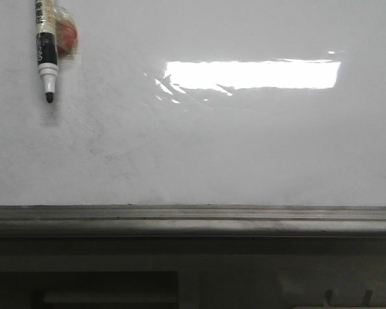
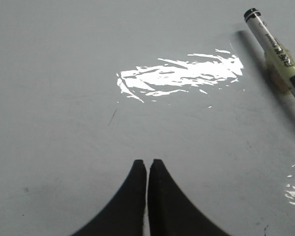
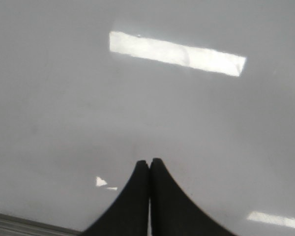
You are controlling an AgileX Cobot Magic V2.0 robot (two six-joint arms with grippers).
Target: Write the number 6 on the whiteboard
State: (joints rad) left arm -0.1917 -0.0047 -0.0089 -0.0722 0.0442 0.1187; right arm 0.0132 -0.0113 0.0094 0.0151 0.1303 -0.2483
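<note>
The whiteboard fills the front view, glossy white with faint grey smudges and a bright rectangular reflection; no number 6 shows on it. A white marker pen with a black tip hangs at its top left, tip down; it also shows in the left wrist view. My left gripper is shut and empty, facing the bare board, apart from the pen. My right gripper is shut and empty over bare board. Neither gripper shows in the front view.
A grey metal rail runs along the board's bottom edge, with a dark ledge below it. A small reddish object sits behind the pen. A short dark tick marks the board in the left wrist view.
</note>
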